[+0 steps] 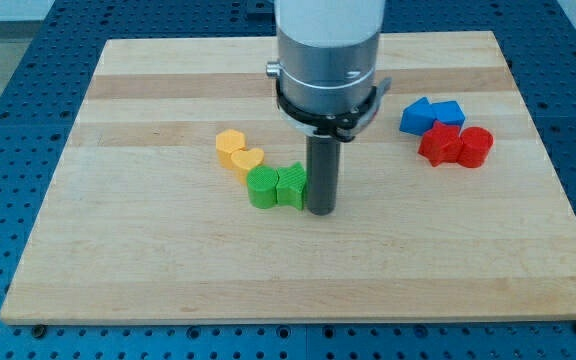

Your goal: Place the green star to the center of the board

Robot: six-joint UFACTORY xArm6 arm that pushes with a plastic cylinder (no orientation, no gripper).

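Here my tip (321, 208) touches the ridged green star (291, 185), beside a green block (263, 188); no pincer shows.

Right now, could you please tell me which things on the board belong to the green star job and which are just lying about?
In the job:
- green star, near the board's centre
- my tip, touching the star's right side in the view

Lying about:
- green block, against the star's left
- two yellow blocks
- two blue blocks
- two red blocks
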